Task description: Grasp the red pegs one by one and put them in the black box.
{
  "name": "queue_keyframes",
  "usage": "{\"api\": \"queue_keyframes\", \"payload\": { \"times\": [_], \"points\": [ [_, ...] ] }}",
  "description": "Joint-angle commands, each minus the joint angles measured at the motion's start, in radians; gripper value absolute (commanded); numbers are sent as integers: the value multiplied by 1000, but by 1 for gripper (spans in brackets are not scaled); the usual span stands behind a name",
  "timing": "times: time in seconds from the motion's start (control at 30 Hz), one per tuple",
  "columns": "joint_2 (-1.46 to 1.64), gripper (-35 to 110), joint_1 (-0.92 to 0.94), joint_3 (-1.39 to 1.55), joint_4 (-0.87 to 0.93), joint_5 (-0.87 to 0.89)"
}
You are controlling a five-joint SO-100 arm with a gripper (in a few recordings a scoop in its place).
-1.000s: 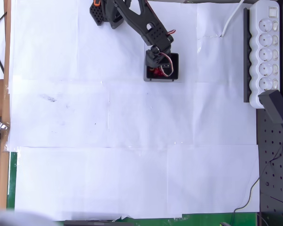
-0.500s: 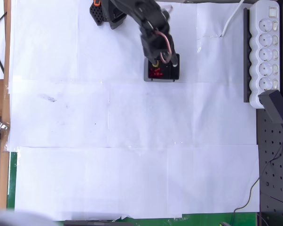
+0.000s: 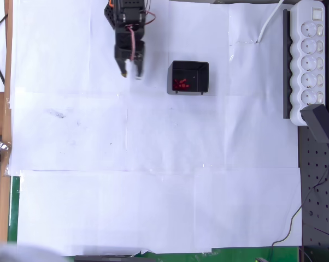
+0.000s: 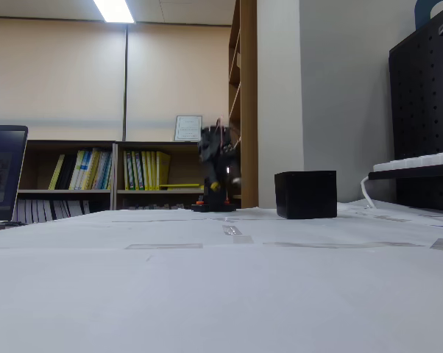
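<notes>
Paper sheets (image 3: pixel 153 164) taped edge to edge cover the table, nearest the camera in the fixed view, giving a plain white ground against which small parts would stand out. Beyond them stands the black box (image 4: pixel 305 194), the reference point here. Overhead, the red pegs (image 3: pixel 180 84) lie clustered inside it, toward its left wall; none can be made out on the paper around it. Task judged complete or nearly so. The gripper (image 3: pixel 129 70) hangs clear to the left of the box, near the arm's base, apparently parked. Motion blur obscures the jaws; their opening and any load cannot be determined. A power strip (image 3: pixel 309 60) lies well to the box's right.
</notes>
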Motion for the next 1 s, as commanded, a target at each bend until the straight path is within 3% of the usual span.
{"api": "queue_keyframes", "payload": {
  "times": [0.0, 0.5, 0.97],
  "points": [
    [-109, 0, 32, -28, 61, 8],
    [-149, 0, -44, -114, 304, -6],
    [-150, 0, -26, -114, 299, -41]
  ]
}}
